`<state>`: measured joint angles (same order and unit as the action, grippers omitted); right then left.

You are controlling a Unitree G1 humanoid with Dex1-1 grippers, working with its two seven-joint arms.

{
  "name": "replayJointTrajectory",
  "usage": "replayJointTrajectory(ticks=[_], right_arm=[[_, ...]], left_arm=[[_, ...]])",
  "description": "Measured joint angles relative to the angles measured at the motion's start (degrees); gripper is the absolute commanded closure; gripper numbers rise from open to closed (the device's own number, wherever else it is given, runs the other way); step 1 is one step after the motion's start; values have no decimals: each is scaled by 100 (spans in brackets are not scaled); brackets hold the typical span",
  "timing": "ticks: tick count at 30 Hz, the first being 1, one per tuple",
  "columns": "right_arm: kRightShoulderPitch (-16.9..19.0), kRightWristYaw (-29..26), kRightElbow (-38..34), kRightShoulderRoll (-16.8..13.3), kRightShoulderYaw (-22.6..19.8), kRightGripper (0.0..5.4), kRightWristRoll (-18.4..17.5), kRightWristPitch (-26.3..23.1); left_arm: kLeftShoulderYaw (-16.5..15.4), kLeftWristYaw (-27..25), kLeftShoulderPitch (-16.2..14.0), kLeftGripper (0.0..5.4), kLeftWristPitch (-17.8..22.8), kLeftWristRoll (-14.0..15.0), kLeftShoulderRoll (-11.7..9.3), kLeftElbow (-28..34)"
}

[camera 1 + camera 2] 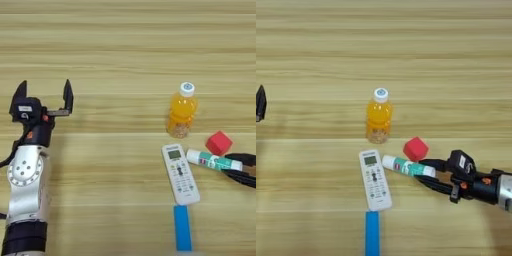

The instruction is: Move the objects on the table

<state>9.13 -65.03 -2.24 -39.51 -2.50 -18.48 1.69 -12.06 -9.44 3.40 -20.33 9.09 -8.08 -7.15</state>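
Right eye view gives you the clearest look at your right gripper (425, 173): it lies low over the worktop (316, 50) at the near right, its two black fingers closed on the green end of the white-and-green tube (407, 166). The tube lies flat, slanting from far left to near right, between the white remote control (375, 179) on its left and your gripper on its right. The red cube (415, 148) sits just beyond the tube, on its far side. The orange-drink bottle (378, 116) stands upright farther back, white cap on. A blue strip (372, 232) lies at the near edge, just nearer than the remote. Your left gripper (44, 96) hovers well apart at the far left, jaws wide and holding nothing.
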Motion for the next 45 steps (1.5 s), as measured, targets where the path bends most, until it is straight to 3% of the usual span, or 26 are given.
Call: replayJointTrajectory(ticks=[8,9,14,19,23,30,36,39,45], right_arm=[[-97,91,93,22,112,370,39,36],[-101,92,102,22,119,338,39,41],[-101,92,149,22,193,288,98,49],[-101,91,149,22,193,202,88,48],[-129,158,5,103,69,157,-160,14],[-568,674,-484,455,-298,66,-764,-115],[-1138,1483,-763,850,-300,4,-698,-126],[-1635,1969,-706,1042,-175,4,-440,-280],[-2037,2386,-618,1357,123,4,-189,-501]], left_arm=[[86,-36,1,0,94,-10,-28,-144],[107,-42,1,0,95,-12,-28,-147],[125,-67,1,0,101,-12,-32,-150],[157,-83,0,0,103,-12,-32,-149],[166,-84,0,0,103,-12,-31,-149],[173,-84,-1,0,102,-13,-30,-150],[180,-52,-1,0,100,-29,-22,-170],[185,25,1,0,98,-49,3,-215],[220,104,2,0,98,-195,25,-253]])
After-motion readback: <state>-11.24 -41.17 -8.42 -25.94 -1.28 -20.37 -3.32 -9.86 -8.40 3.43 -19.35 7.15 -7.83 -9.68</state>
